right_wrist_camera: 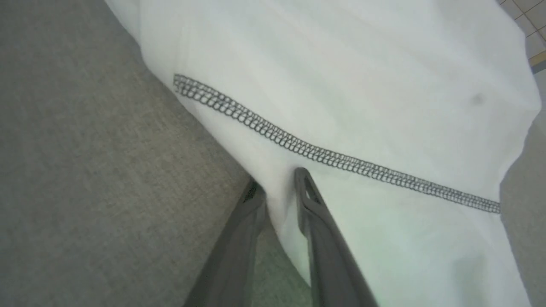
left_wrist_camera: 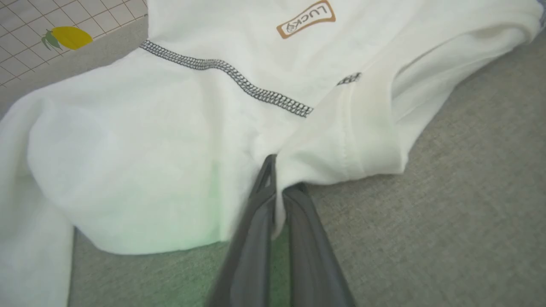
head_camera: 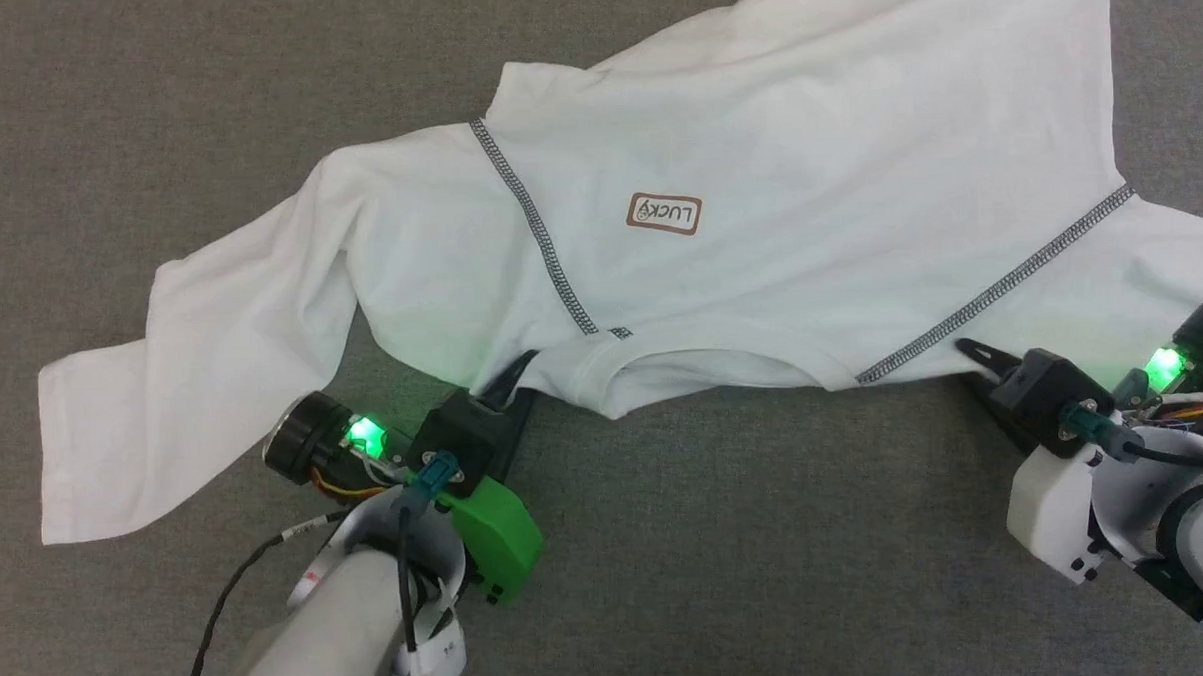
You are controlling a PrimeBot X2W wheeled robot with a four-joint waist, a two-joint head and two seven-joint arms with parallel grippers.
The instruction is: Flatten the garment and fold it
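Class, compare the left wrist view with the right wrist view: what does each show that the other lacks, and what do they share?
Left wrist view, not the right: the brown-bordered logo patch, the neckline, a lemon picture on a gridded sheet, and the left gripper shut on the garment beside the neckline. Right wrist view, not the left: the right gripper, a finger on each side of the garment's edge, grip unclear, and a small grey mark on the cloth. Both: white fabric, a grey stitched seam and the grey surface beneath.
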